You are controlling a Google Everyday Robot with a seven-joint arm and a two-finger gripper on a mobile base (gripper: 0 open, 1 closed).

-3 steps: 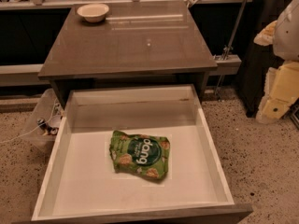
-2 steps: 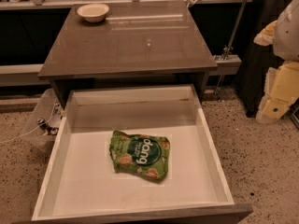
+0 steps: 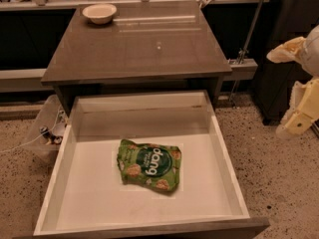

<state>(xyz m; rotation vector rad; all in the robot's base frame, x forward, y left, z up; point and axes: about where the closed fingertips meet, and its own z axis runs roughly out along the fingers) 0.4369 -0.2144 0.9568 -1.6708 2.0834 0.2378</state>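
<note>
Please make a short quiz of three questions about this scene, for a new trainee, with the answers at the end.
1. True or false: the green snack bag lies inside the open white drawer.
2. What stands on the far left corner of the table top? A) a cup B) a bowl C) a bottle
3. Where is the gripper?

Key:
1. True.
2. B, the bowl.
3. At the right edge of the view, beside the drawer and above the floor, holding nothing and touching nothing.
</note>
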